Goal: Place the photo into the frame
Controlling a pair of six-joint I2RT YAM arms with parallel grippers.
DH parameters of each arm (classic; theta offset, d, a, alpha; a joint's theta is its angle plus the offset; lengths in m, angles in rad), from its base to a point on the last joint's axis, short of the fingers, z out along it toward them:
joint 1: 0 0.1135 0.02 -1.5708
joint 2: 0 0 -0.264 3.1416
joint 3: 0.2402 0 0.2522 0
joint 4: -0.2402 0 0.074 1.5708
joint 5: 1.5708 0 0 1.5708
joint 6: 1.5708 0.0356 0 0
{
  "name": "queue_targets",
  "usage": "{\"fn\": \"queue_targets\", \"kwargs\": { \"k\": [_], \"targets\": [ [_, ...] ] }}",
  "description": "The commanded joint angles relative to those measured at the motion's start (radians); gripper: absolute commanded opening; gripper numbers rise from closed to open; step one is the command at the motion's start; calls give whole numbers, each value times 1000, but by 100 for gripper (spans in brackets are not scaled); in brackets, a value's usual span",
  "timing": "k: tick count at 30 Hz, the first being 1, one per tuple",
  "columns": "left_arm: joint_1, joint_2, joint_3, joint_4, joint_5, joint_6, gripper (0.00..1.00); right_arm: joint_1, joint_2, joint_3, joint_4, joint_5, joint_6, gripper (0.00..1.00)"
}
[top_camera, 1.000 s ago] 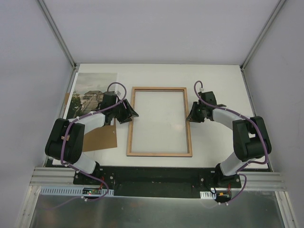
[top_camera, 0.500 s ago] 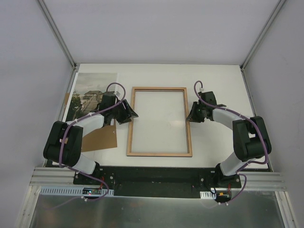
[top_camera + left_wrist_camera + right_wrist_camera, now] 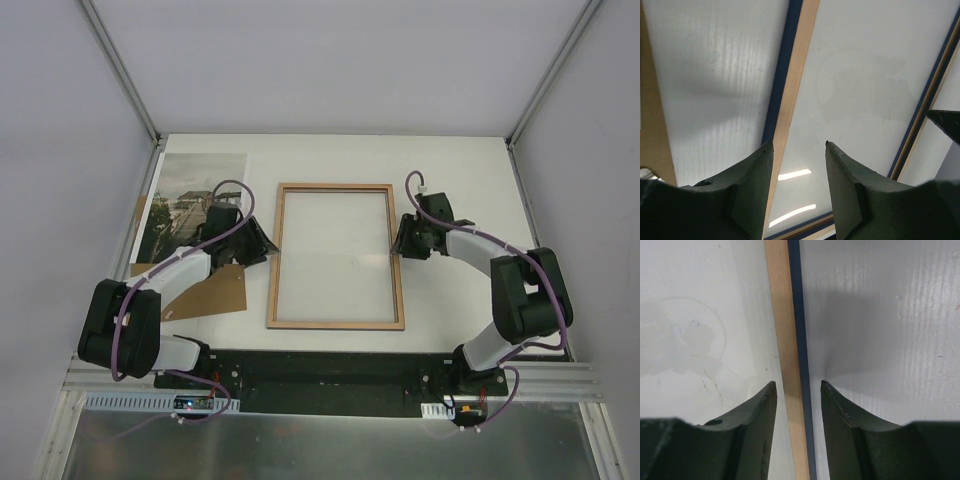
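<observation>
The frame [image 3: 335, 323] lies flat mid-table, wood-coloured back up, with its clear pane inside. My left gripper [image 3: 266, 244] hovers open at the frame's left rail [image 3: 796, 75]; that rail runs between the fingers, close by the left one, with pane beside it. Over the frame's right rail [image 3: 785, 315], my right gripper [image 3: 398, 243] is open. It straddles the rail with a gap on each side [image 3: 798, 382]. The photo [image 3: 190, 190] rests at the table's far left, partly under the left arm.
A plain brown backing board [image 3: 212, 290] lies left of the frame near the left arm, and its edge shows in the left wrist view [image 3: 650, 125]. Grey walls close in the table on both sides. A metal base rail [image 3: 330, 375] runs along the near edge.
The left arm has swung its elbow down and to the left, and its gripper has slid slightly left at the frame's left rail. The right arm has barely moved.
</observation>
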Motion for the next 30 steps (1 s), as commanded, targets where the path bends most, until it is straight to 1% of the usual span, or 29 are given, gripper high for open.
{"fn": "queue_targets", "kwargs": {
  "k": [1, 4, 6, 9, 11, 12, 15, 18, 20, 30],
  "targets": [
    [8, -64, -44, -68, -63, 14, 44, 14, -62, 24, -18, 40, -25, 43],
    [8, -86, -73, -82, -88, 10, 41, 20, -74, 21, -18, 42, -25, 44],
    [8, -98, -98, -82, -102, 0, 37, 23, -86, 21, -18, 45, -25, 43],
    [7, -110, -118, -85, -135, -3, 35, 25, -105, 17, -21, 51, -25, 42],
    [7, -107, -119, -88, -155, -1, 31, 25, -116, 12, -21, 51, -22, 41],
    [7, -101, -119, -88, -166, -3, 30, 25, -122, 9, -19, 52, -25, 40],
    [-4, -64, -110, -88, -185, 2, 20, 27, -123, 6, -19, 57, -23, 38],
    [-34, -25, -84, -88, -212, 5, 17, 25, -120, 7, -21, 58, -23, 37],
    [-54, 5, -66, -88, -223, 2, 13, 25, -125, 7, -21, 63, -25, 36],
    [-123, 161, 75, -88, -261, 0, 11, 23, -129, 4, -21, 75, -25, 35]
  ]
}}
